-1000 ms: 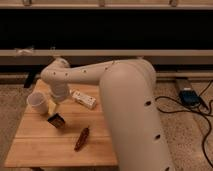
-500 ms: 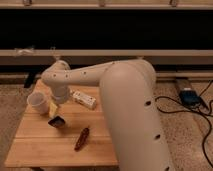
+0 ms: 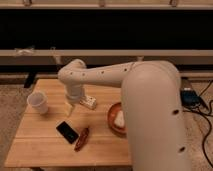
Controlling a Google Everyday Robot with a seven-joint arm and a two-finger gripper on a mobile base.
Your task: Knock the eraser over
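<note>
Hanging well above the worktop (image 3: 35, 142), the gripper (image 3: 68, 109) sits at the end of the white arm, pointing down; whether its fingers are spread or closed I cannot tell, and nothing appears to be held in it. The eraser (image 3: 67, 132) lies in front of and slightly below the gripper in the camera view, near it but apart, towards the front edge of the worktop; it seems to lie flat already, its long axis running diagonally from upper left to lower right, though the view is too poor to be sure. The chili pepper (image 3: 82, 139) lies just beside its right end; the white cup (image 3: 38, 102) stands well to the left.
</note>
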